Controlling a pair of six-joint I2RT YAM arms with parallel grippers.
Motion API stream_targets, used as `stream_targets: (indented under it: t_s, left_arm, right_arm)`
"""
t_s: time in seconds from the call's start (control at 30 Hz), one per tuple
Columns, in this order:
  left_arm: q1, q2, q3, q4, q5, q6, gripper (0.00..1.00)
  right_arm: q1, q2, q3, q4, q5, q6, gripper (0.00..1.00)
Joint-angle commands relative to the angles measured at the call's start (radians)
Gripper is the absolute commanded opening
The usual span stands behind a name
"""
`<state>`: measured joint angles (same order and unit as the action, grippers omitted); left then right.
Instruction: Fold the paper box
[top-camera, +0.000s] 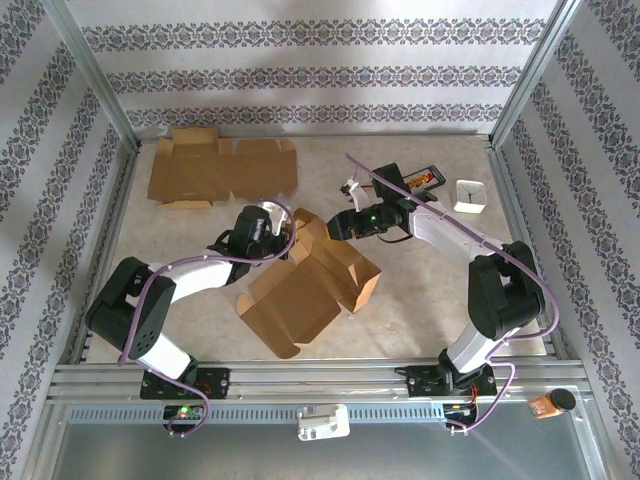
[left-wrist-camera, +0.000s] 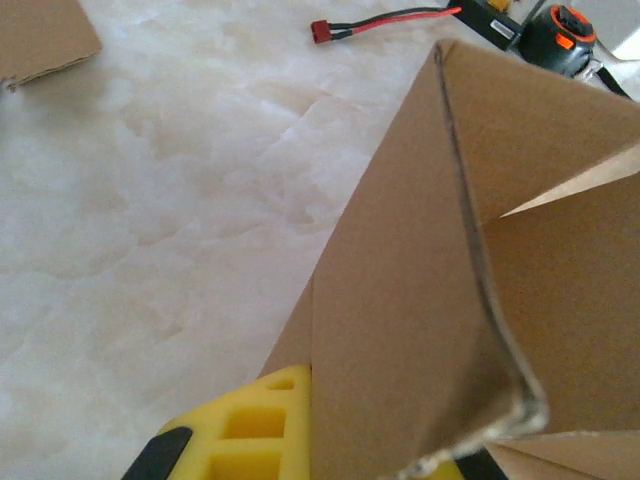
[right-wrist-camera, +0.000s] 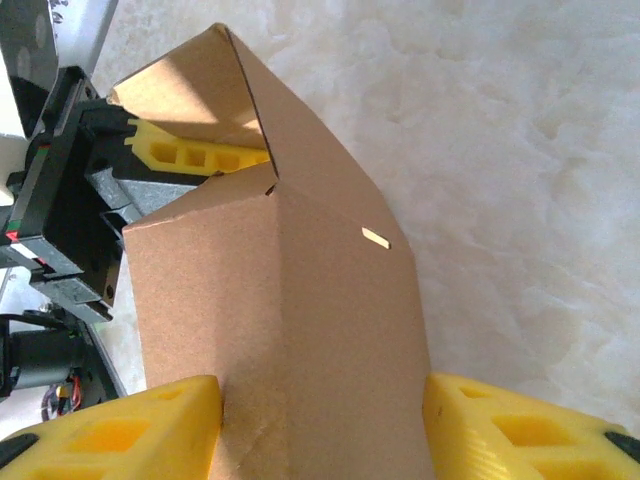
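Our paper box (top-camera: 310, 285) sits on the worktop (top-camera: 420, 290), nearer the arms than the flat cardboard sheet (top-camera: 220, 170) and to its right. Its long axis runs diagonally, near-left to far-right. The left gripper (top-camera: 272, 232) jaws are clamped on a flap, tips buried behind cardboard. The right gripper (right-wrist-camera: 320, 420) jaws straddle another panel, and we can't tell if they're squeezing.

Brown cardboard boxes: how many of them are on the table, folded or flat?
2. A flat, unfolded brown cardboard box lies at the far left corner of the marble-patterned table. A partly folded brown cardboard box sits near the centre.
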<state>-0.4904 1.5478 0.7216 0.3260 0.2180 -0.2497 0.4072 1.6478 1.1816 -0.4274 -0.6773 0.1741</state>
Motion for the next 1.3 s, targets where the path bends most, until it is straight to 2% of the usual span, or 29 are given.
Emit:
stream_targets:
  t_s: [0.0, 0.13, 0.3, 0.47, 0.67, 0.73, 0.83, 0.97, 1.07, 1.17, 1.27]
  left_arm:
    - [-0.059, -0.09, -0.005, 0.166, 0.048, -0.061, 0.0]
    - [-0.06, -0.142, 0.015, 0.14, 0.054, -0.062, 0.0]
    - [-0.085, -0.184, -0.017, 0.223, 0.093, -0.15, 0.0]
    - [-0.134, -0.165, -0.097, 0.251, 0.034, -0.158, 0.0]
    - [-0.139, -0.152, -0.148, 0.204, -0.032, -0.14, 0.0]
    - [-0.139, -0.158, -0.15, 0.198, -0.034, -0.135, 0.05]
    - [-0.14, -0.148, -0.158, 0.248, 0.048, -0.15, 0.09]
    - [-0.139, -0.118, -0.198, 0.386, 0.109, -0.227, 0.12]
    - [-0.139, -0.099, -0.215, 0.415, 0.149, -0.236, 0.21]
    - [-0.139, -0.122, -0.233, 0.401, 0.149, -0.219, 0.31]
    - [-0.139, -0.195, -0.262, 0.356, 0.112, -0.144, 0.39]
  right_arm:
    - [0.024, 0.004, -0.042, 0.041, 0.131, -0.01, 0.55]
    - [0.043, -0.048, -0.044, 0.032, 0.179, -0.031, 0.54]
    - [0.068, -0.1, -0.058, 0.039, 0.247, -0.044, 0.54]
    - [0.078, -0.109, -0.081, 0.052, 0.291, -0.054, 0.54]
    - [0.081, -0.094, -0.099, 0.058, 0.293, -0.038, 0.55]
    - [0.086, -0.086, -0.099, 0.059, 0.289, -0.031, 0.55]
    - [0.104, -0.076, -0.101, 0.067, 0.293, -0.028, 0.55]
    - [0.116, -0.058, -0.102, 0.078, 0.298, -0.026, 0.55]
    - [0.123, -0.045, -0.1, 0.078, 0.3, -0.028, 0.55]
    - [0.13, -0.04, -0.1, 0.075, 0.311, -0.039, 0.55]
    - [0.142, -0.044, -0.106, 0.07, 0.335, -0.07, 0.55]
